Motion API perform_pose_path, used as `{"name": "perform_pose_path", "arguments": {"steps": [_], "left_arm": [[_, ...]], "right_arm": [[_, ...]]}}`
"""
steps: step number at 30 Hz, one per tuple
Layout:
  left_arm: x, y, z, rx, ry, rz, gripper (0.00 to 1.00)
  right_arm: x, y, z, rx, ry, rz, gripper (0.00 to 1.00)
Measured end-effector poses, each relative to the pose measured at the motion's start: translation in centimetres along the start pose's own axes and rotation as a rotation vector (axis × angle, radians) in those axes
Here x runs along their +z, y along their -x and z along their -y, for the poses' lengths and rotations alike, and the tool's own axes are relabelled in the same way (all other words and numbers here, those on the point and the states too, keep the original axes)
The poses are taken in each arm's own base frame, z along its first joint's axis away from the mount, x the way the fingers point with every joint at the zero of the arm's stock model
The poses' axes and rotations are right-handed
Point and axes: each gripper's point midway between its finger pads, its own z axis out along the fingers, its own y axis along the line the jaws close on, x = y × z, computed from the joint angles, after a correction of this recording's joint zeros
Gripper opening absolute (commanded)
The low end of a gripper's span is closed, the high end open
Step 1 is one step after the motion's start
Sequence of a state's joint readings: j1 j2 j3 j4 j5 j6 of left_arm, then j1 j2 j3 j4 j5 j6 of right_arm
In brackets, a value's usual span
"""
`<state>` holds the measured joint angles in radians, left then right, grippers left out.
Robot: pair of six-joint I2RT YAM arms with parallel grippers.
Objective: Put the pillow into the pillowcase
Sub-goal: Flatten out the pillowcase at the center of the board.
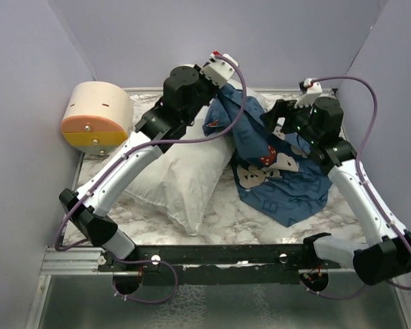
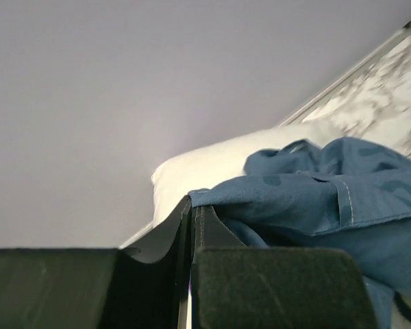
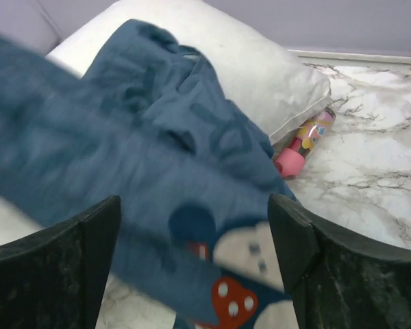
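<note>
The white pillow [image 1: 185, 175] lies slanted across the marble table, its far end under the dark blue pillowcase [image 1: 274, 168] with cartoon mouse faces. My left gripper [image 1: 222, 89] is shut on the pillowcase's hem and holds it lifted near the back wall; in the left wrist view the fabric [image 2: 315, 199] runs out from between the closed fingers [image 2: 212, 226], with the pillow [image 2: 212, 168] behind. My right gripper [image 1: 279, 118] is open and empty just above the draped pillowcase [image 3: 157, 171]. The pillow's corner [image 3: 260, 75] shows beyond it.
A round cream and orange container [image 1: 96, 116] stands at the back left corner. A small pink tube-like object [image 3: 303, 140] lies on the marble beside the pillow's corner. Purple walls enclose the table on three sides. The table's metal rail [image 1: 212, 259] runs along the near edge.
</note>
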<state>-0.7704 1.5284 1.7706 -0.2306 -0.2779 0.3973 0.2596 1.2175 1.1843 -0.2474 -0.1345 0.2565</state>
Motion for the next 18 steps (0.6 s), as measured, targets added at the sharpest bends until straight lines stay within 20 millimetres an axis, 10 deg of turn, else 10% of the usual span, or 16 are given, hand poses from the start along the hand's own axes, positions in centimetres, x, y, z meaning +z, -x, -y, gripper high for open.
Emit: {"name": "perform_pose_path", "arguments": {"steps": [9,18], "left_arm": [[2.6,-6.7,-3.8,-0.037,0.02,-0.163,0.0],[2.7,-6.4,-4.0,-0.065,-0.005,-0.138,0.0]], "right_arm": [[-6.3,1.7,-2.2,-0.063,0.082,0.088,0.92],[-4.3,-10.1,4.5,-0.027,-0.196,-0.238,0.87]]}}
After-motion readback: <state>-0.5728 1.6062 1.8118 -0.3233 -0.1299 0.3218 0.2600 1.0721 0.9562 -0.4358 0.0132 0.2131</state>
